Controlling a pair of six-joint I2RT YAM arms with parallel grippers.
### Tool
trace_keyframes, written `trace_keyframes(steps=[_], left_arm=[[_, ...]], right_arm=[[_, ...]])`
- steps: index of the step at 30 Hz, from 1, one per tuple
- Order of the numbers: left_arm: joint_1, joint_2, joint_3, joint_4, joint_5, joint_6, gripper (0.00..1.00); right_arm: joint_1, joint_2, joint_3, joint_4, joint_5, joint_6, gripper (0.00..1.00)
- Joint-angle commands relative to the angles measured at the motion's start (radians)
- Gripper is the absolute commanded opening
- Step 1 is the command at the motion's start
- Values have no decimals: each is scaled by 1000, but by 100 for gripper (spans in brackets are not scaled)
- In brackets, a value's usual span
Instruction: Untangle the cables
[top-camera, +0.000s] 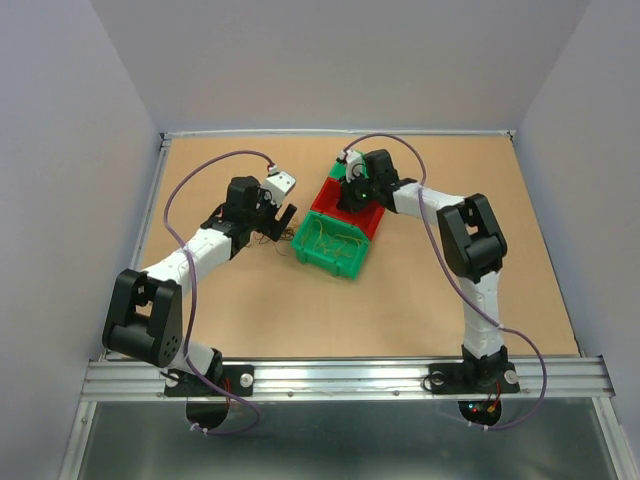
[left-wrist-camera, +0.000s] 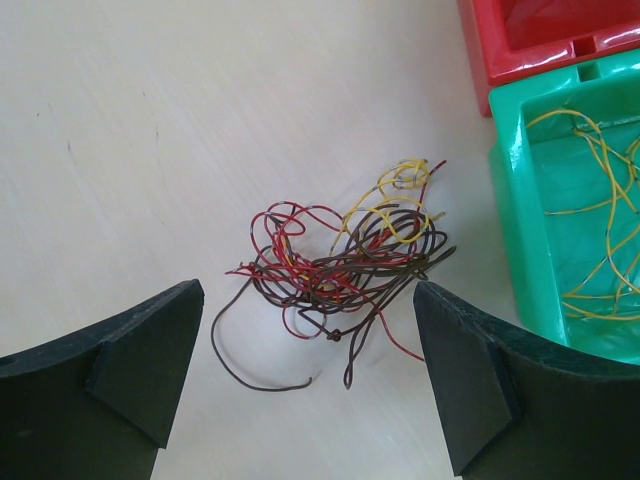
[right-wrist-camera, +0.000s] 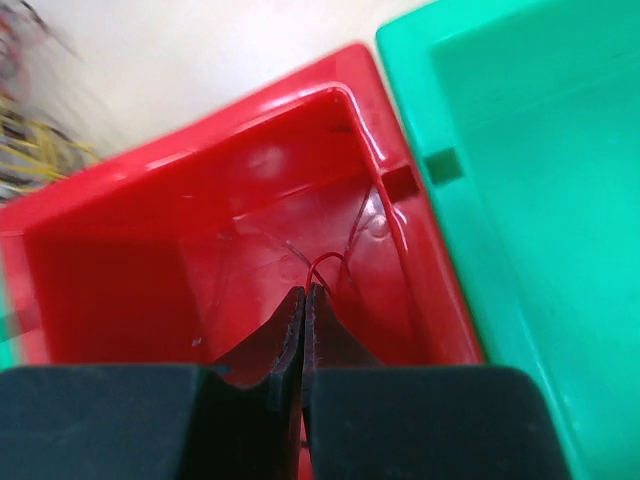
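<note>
A tangled clump of red, dark brown and yellow cables (left-wrist-camera: 340, 262) lies on the table just left of a green bin (left-wrist-camera: 510, 220); in the top view the clump (top-camera: 282, 237) is small. My left gripper (left-wrist-camera: 308, 300) is open and empty, just above the clump's near edge, one finger on each side. Loose yellow cables (left-wrist-camera: 590, 200) lie in the green bin. My right gripper (right-wrist-camera: 305, 295) is shut on a thin red cable (right-wrist-camera: 330, 262) and hangs over the inside of the red bin (right-wrist-camera: 150, 260). In the top view it (top-camera: 355, 182) is over that bin.
In the top view the red bin (top-camera: 370, 222) stands between the near green bin (top-camera: 310, 255) and another green bin (top-camera: 332, 172) behind it. That second green bin (right-wrist-camera: 520, 150) sits right of the red one in the right wrist view. A raised rim edges the table.
</note>
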Motion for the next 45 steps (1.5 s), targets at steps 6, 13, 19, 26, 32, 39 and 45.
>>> trace_keyframes(steps=[6,13,19,26,32,39,45], left_arm=[[8,4,41,1,6,17,98],[8,10,44,-2,2,22,98],[8,17,47,1,-18,25,98],[9,17,49,1,-14,26,98],[9,4,40,1,-3,35,98],[11,5,32,-8,6,51,98],[9,46,44,-20,26,51,98]], right_arm=[[48,83,134,-207,81,-182,1],[48,12,186,-201,78,-154,14],[48,-43,183,-156,69,-140,27],[50,-110,167,-118,124,-106,45],[56,-166,119,-93,156,-94,57],[59,-227,49,-61,163,-77,69],[59,-322,-80,5,163,-65,74]])
